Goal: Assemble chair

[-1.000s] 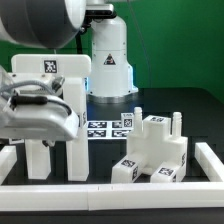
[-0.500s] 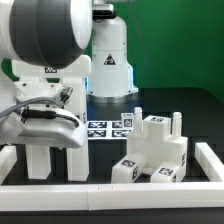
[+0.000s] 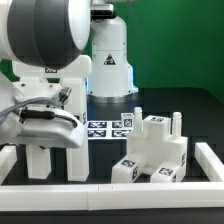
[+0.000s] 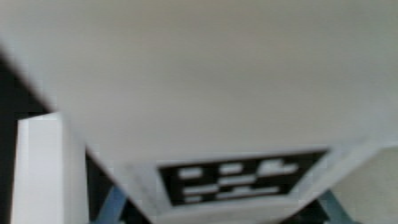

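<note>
The pincer (image 3: pixel 46 130) hangs at nine o'clock in the exterior view, low against the upright white panel (image 3: pixel 48 85). Its fingers are hidden behind the arm's own grey hand; they stand about a third open and are closing, but I cannot tell whether they grip the panel. The panel carries a tag near its top edge. Below the hand, two white legs (image 3: pixel 40 160) reach down to the table (image 3: pixel 205 110), just inside the front rail (image 3: pixel 110 188).

In the wrist view the panel (image 4: pixel 196 80) fills nearly the whole picture, blurred and very close to the camera, with one tag (image 4: pixel 240 180) on it.

The other chair pieces (image 3: pixel 155 150), blocky and tagged, lie in a clump at four o'clock, well apart from the panel. Between the two, near the centre, lies the marker board (image 3: pixel 108 126). Behind it, at twelve o'clock, stands the arm's base (image 3: pixel 108 60).
</note>
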Available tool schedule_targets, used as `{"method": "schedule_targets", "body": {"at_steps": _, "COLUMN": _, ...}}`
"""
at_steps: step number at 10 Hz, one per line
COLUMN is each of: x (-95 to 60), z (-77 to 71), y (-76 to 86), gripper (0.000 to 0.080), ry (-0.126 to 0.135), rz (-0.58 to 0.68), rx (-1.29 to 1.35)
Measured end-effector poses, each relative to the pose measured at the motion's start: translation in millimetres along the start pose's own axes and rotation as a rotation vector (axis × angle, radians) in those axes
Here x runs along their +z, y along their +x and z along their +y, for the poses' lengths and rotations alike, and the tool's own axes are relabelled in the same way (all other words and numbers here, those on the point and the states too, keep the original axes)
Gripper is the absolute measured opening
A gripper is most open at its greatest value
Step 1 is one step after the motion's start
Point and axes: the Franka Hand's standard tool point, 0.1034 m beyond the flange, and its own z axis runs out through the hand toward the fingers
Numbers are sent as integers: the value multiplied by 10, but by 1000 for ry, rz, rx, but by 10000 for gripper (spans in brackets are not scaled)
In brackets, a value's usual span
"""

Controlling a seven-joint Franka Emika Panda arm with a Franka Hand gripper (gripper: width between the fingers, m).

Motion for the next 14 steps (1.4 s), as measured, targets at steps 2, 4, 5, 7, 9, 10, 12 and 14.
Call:
{"method": "schedule_targets", "body": {"at_steps": 2, "x": -22, "z": 0, "y": 10, "gripper": 282, "ry": -3, "rz": 10, "rx": -9}}
{"method": "schedule_targets", "body": {"at_steps": 4, "x": -247, "z": -13, "y": -49, "gripper": 282, "ry": -2, "rz": 71, "rx": -59}}
{"method": "schedule_targets", "body": {"at_steps": 5, "x": -361, "z": -12, "y": -24, "gripper": 282, "ry": -4, "rz": 153, "rx": -86}}
{"method": "schedule_targets", "body": {"at_steps": 7, "x": -439, "z": 27, "y": -76, "gripper": 284, "ry": -11, "rz": 399, "rx": -128}}
{"method": "schedule_targets", "body": {"at_steps": 9, "x": -262, "z": 121, "y": -3, "gripper": 284, "ry": -30, "rz": 559, "rx": -108}}
{"method": "schedule_targets", "body": {"at_steps": 10, "x": -259, "z": 130, "y": 81, "gripper": 284, "ry": -36, "rz": 643, "rx": -97}}
{"method": "schedule_targets", "body": {"at_steps": 12, "x": -214, "z": 93, "y": 115, "gripper": 284, "ry": -52, "rz": 780, "rx": -84}}
{"method": "schedule_targets", "body": {"at_steps": 14, "x": -151, "z": 101, "y": 119, "gripper": 287, "ry": -77, "rz": 916, "rx": -98}}
